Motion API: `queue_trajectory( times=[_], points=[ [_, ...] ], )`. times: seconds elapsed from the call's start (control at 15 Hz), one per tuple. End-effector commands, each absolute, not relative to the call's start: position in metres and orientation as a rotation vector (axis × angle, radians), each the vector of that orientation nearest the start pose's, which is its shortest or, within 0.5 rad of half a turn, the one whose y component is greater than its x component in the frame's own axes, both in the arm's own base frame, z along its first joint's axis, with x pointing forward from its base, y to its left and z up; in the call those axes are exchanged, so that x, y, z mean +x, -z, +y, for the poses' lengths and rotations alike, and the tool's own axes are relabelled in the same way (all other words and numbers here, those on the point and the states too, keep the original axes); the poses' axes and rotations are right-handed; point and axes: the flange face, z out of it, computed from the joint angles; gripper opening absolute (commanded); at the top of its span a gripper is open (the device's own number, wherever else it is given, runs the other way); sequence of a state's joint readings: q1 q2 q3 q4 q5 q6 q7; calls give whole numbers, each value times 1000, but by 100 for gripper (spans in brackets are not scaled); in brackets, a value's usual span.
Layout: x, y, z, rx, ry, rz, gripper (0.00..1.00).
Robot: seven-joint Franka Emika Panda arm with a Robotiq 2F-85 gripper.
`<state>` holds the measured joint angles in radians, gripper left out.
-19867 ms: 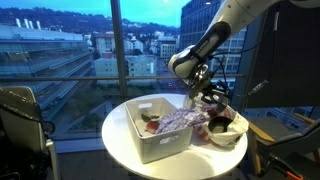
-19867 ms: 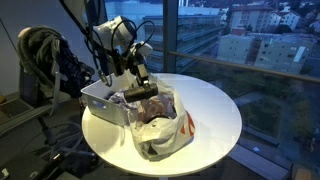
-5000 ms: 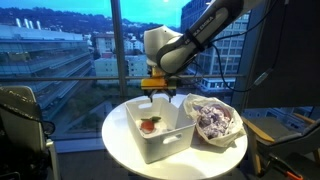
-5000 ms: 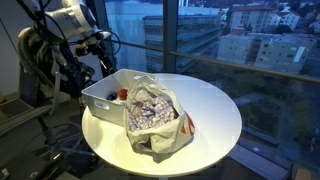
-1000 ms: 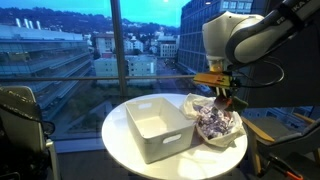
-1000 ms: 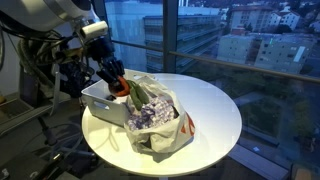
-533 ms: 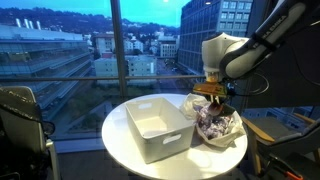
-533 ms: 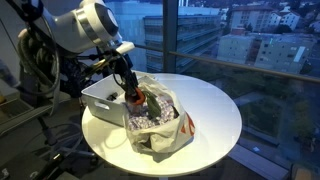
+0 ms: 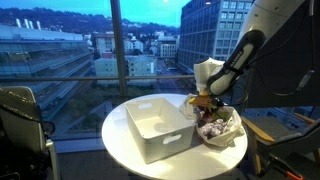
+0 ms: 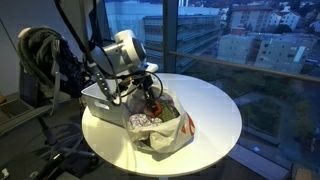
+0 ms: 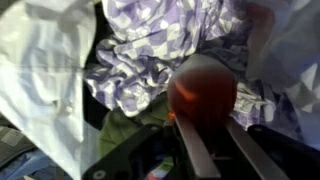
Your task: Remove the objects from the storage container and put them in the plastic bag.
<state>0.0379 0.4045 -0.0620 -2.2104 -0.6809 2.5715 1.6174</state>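
Down it has come in the last second: the round red fruit (image 11: 203,90) that hung over the bag's mouth now sits low inside the plastic bag (image 10: 168,132), just above the purple-patterned cloth (image 11: 160,45), with the fingers (image 11: 197,152) clamped on either side of it. To my eye, the way to finish well is to let go only once the fruit rests on the cloth, then lift straight up so nothing snags the bag's loose rim. The arm (image 9: 236,58) reaches down from high up, wrist tipped steeply into the bag, beside the white storage container (image 9: 160,147), which looks empty, on the round counter (image 10: 215,110).
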Motion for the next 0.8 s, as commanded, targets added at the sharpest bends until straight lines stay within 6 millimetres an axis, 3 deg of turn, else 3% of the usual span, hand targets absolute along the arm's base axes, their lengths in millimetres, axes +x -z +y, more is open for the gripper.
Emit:
queue_trajectory(
  times=[0.0, 0.2, 0.27, 0.4, 0.53, 0.73],
  points=[
    [585, -168, -2, -2889, 578, 1610, 5],
    [608, -168, 8, -2888, 741, 1500, 7],
    [613, -174, 13, -2877, 777, 1503, 44],
    [613, -184, 28, -2906, 767, 1473, 49],
    [607, -200, 41, -2967, 764, 1475, 65],
    [583, -229, 66, -3063, 554, 1538, 88]
  ],
)
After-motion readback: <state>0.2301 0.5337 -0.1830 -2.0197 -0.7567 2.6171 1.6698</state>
